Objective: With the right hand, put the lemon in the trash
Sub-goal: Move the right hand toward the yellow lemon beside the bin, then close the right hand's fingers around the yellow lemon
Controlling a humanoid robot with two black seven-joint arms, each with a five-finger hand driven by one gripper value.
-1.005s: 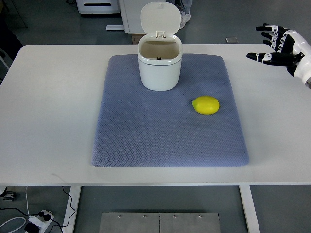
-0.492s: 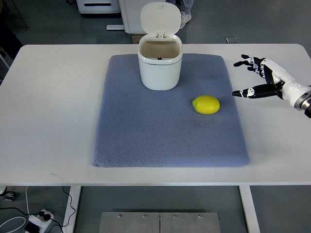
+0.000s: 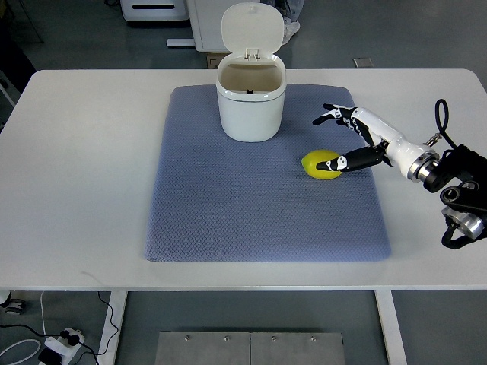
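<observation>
I'm looking down on the wide white rectangular table [image 3: 84, 152], with the blue-grey textured fabric mat [image 3: 228, 205] lying flat across its middle as the work surface. The white plastic trash bin [image 3: 250, 106] is standing upright near the mat's far edge, its hinged lid [image 3: 250, 29] tipped back, so the mouth is open for a drop; as far as I can tell, nothing is sitting inside. I'm bringing in the right hand [image 3: 351, 137] from the right edge, fingers spread wide and holding nothing. The thumb tip is lying at the yellow oval lemon [image 3: 320, 165], the other fingers reaching past it; contact unclear. The lemon is resting on the mat, right of and nearer than the bin. Left arm isn't showing.
</observation>
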